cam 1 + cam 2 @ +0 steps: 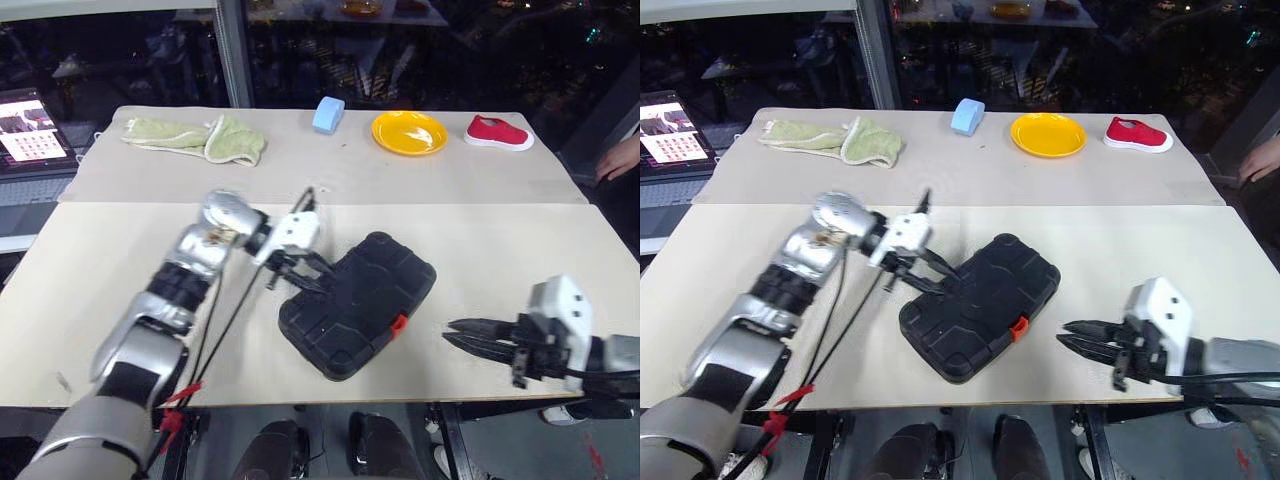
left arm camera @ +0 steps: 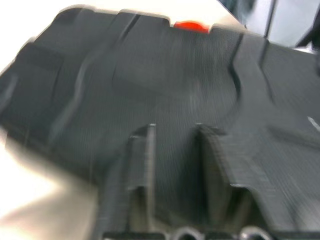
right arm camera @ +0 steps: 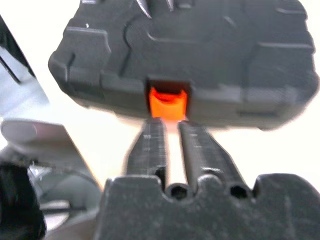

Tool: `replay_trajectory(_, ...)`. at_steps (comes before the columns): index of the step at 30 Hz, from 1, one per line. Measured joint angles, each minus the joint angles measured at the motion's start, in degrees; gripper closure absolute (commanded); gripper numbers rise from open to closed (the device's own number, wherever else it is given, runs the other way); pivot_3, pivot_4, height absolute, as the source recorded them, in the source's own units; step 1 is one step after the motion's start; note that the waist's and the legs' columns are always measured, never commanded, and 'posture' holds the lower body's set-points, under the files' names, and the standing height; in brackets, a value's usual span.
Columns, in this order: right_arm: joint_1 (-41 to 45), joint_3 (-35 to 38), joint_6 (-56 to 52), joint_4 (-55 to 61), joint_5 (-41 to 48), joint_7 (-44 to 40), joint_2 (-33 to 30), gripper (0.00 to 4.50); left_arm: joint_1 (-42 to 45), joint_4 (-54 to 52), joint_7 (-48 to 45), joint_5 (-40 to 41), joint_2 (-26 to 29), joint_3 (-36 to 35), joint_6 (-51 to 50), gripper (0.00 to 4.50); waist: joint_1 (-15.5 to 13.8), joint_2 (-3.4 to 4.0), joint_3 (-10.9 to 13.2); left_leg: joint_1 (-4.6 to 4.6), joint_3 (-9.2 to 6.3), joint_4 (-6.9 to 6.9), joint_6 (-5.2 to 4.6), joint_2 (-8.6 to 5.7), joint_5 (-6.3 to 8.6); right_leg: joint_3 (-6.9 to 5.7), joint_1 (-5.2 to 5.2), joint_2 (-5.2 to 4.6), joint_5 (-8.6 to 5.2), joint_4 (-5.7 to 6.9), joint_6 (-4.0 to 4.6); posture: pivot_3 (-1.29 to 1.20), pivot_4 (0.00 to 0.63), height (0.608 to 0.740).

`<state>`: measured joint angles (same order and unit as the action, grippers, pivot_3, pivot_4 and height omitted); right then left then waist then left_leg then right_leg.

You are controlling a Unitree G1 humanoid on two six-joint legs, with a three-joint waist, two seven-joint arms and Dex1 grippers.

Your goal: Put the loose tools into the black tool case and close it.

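Black moulded tool case [image 1: 358, 303] lies shut, orange latch [image 1: 398, 323] at its near edge, on the beige table [image 1: 100, 260]. The left gripper [image 1: 300, 272] hovers over the case's left end, fingers parted, empty. The right gripper [image 1: 470, 333] is right of the latch, fingers slightly parted, holding nothing. Beyond the case: green towel [image 1: 200, 138], blue sponge [image 1: 328, 114], yellow plate [image 1: 408, 132], red shoe [image 1: 498, 133]. Dark windows behind them.
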<state>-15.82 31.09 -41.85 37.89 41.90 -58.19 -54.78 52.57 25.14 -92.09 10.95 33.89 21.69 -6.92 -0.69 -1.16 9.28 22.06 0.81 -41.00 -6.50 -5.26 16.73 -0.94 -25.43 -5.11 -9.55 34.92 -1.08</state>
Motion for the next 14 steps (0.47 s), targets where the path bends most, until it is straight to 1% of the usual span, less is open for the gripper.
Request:
replay_trajectory(2, -1.44, 3.99, -0.02, -2.36, 1.2, -4.41, -2.28, 1.61, -3.11, -4.22, -0.09, 4.01, 7.48, -0.76, -3.97, 0.83, 0.18, 0.02, 0.02, 0.11, 0.03, 0.04, 0.21, 0.0, -0.12, 0.04, -0.17, 0.0, 0.0, 0.02, 0.01, 0.0, 0.15, 0.732)
replay_trajectory(4, -2.43, 9.58, -0.83, -6.07, 2.53, -9.26, -4.75, 0.99, -6.45, -6.37, -0.21, 8.24, 17.05, -3.19, -9.78, 0.14, 0.34, 0.01, 0.03, 0.25, 0.04, 0.08, 0.3, 0.0, -0.18, 0.06, -0.42, 0.01, 0.01, 0.04, 0.03, 0.0, 0.15, 0.732)
replay_trajectory(5, -2.5, 11.21, -1.17, -7.43, 3.05, -10.86, -5.49, 0.63, -6.84, -6.8, -0.17, 9.38, 19.1, -4.85, -12.17, 0.0, 0.08, 0.01, 0.03, 0.24, 0.04, 0.06, 0.31, 0.0, -0.18, 0.03, -0.58, 0.01, 0.01, 0.03, 0.04, 0.0, 0.15, 0.732)
replay_trajectory(6, -2.43, 12.38, -1.31, -8.47, 3.7, -12.53, -6.31, 0.27, -7.04, -7.78, -0.13, 10.18, 20.53, -7.05, -14.32, 0.0, -0.41, 0.01, 0.03, 0.25, 0.02, 0.06, 0.32, 0.0, -0.17, -0.02, -0.55, -0.04, 0.01, 0.0, 0.03, 0.0, 0.15, 0.732)
replay_trajectory(7, -2.27, 12.87, -1.49, -9.27, 4.35, -14.29, -7.36, 0.01, -7.74, -9.24, 0.27, 10.94, 21.71, -9.29, -15.81, 0.0, -0.93, 0.02, 0.04, 0.24, 0.02, 0.05, 0.51, -0.01, -0.04, -0.03, -0.51, -0.08, 0.0, -0.03, 0.02, 0.0, 0.15, 0.732)
replay_trajectory(11, -2.04, 14.85, -2.53, -13.03, 5.42, -18.86, -9.6, 0.01, -12.13, -12.88, 3.12, 12.89, 24.16, -15.4, -20.5, 0.0, -1.75, 0.01, 0.04, 0.25, 0.03, 0.02, 0.63, -0.01, 0.07, -0.03, -0.46, -0.12, 0.0, -0.09, 0.01, 0.0, 0.15, 0.732)
replay_trajectory(14, -0.46, 14.27, -2.03, -15.42, 4.82, -19.93, -9.87, 0.01, -15.32, -17.53, 5.2, 15.1, 24.22, -18.49, -23.71, 0.0, -1.82, -0.01, 0.05, 0.29, 0.04, 0.02, 0.68, -0.01, 0.08, -0.01, -0.48, -0.12, 0.0, -0.07, 0.01, 0.0, 0.15, 0.732)
